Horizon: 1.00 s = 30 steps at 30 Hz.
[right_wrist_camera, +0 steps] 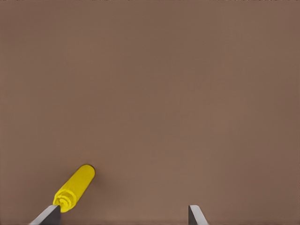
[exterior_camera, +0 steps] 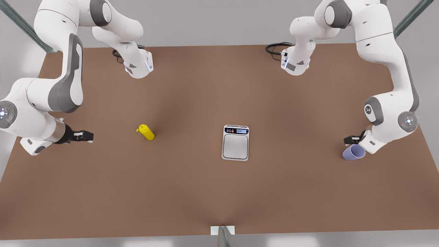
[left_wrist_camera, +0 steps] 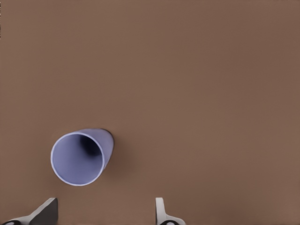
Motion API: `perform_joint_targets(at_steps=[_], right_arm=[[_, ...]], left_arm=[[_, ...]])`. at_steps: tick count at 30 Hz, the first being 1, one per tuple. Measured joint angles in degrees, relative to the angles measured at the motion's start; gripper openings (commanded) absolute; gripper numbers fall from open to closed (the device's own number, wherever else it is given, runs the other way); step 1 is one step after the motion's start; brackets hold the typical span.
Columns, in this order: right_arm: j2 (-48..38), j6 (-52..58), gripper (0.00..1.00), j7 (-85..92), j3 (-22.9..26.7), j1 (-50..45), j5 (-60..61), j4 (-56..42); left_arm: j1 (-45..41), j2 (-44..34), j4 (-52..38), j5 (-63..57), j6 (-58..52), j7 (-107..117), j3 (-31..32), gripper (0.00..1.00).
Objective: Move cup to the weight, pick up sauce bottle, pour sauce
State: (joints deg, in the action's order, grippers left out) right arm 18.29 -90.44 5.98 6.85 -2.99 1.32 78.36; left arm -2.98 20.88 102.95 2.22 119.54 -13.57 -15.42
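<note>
Centrally on the brown table [exterior_camera: 219,192] lies the weight [exterior_camera: 235,142], flat, with its black display panel on the far side. Toward the front view's right, the left gripper [exterior_camera: 350,140] hovers just beside the cup [exterior_camera: 354,152]; its fingers [left_wrist_camera: 161,211] are spread wide and hold nothing, and the wrist view looks down into the cup's mouth [left_wrist_camera: 80,156]. Toward the front view's left, the right gripper [exterior_camera: 85,136] sits apart from the sauce bottle [exterior_camera: 146,132], likewise open and empty. The sauce bottle [right_wrist_camera: 74,188] and the cup stand on the table, well apart from the weight.
</note>
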Motion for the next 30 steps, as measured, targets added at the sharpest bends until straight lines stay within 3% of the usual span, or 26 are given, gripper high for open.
perform_joint_targets(at_steps=[8,19,20,22,25,27,30], right_arm=[[-0.2,0.0,1.0,0.1,0.0,0.2,0.0,0.6],[0.4,-0.2,1.0,0.2,0.0,0.3,0.0,0.7],[0.4,-0.3,1.0,2.5,0.0,0.3,0.0,0.7],[0.5,-0.4,1.0,12.1,0.0,0.7,-0.1,0.8],[1.4,-2.5,1.0,36.5,0.1,3.1,0.0,1.0],[3.6,-4.7,1.0,60.2,0.1,8.2,6.6,1.0],[3.8,-5.2,1.0,81.5,0.1,13.6,14.0,5.6]], left_arm=[[0.1,3.1,6.4,0.6,10.2,-0.1,-1.0,1.0],[0.8,6.4,5.0,1.8,12.7,-1.3,-1.4,1.0],[0.9,7.0,4.5,2.0,12.9,-1.8,-1.4,0.95],[0.9,7.6,4.5,2.3,13.4,-2.3,-1.4,0.81],[0.9,8.2,4.5,2.6,14.0,-2.3,-1.4,0.81],[0.9,8.7,4.5,2.7,14.5,-2.3,-1.4,0.81],[0.9,10.3,4.5,2.8,15.2,-2.3,-1.4,0.76]])
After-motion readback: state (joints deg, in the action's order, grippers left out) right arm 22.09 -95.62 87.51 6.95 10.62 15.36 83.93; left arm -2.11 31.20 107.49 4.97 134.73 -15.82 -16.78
